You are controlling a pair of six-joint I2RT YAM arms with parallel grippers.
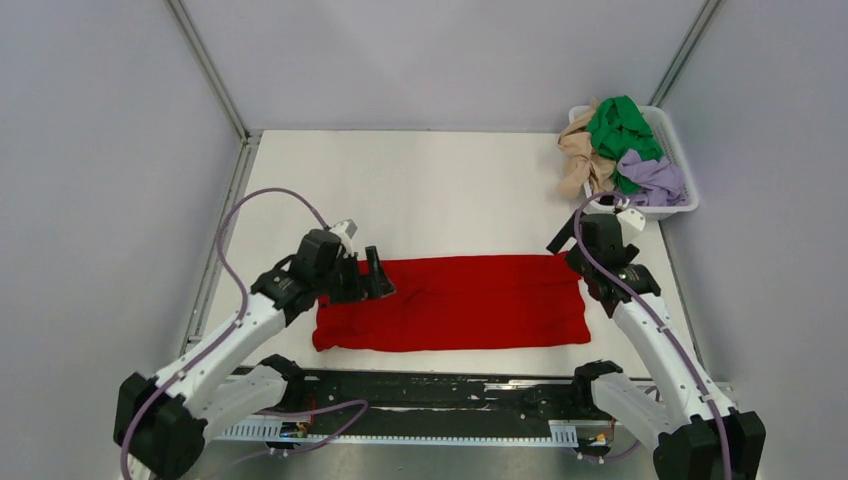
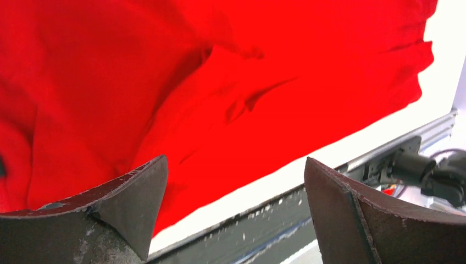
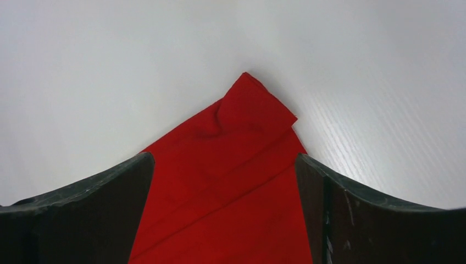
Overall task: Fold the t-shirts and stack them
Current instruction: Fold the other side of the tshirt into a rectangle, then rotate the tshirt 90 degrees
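Observation:
The red t-shirt [image 1: 460,302] lies folded into a long flat strip near the front of the table. My left gripper [image 1: 376,274] is open and empty over its left end; the red cloth [image 2: 231,82] fills the left wrist view beyond the fingers. My right gripper [image 1: 574,248] is open and empty over the strip's far right corner, and that corner [image 3: 242,137] shows between the fingers in the right wrist view. The green t-shirt [image 1: 620,128], beige-tan t-shirt [image 1: 581,155] and lavender t-shirt [image 1: 655,178] are heaped in the basket.
A white plastic basket [image 1: 684,160] stands at the back right corner. The white table top [image 1: 420,190] runs behind the red strip. A black rail [image 1: 440,392] with both arm bases lies along the near edge; it also shows in the left wrist view [image 2: 286,220].

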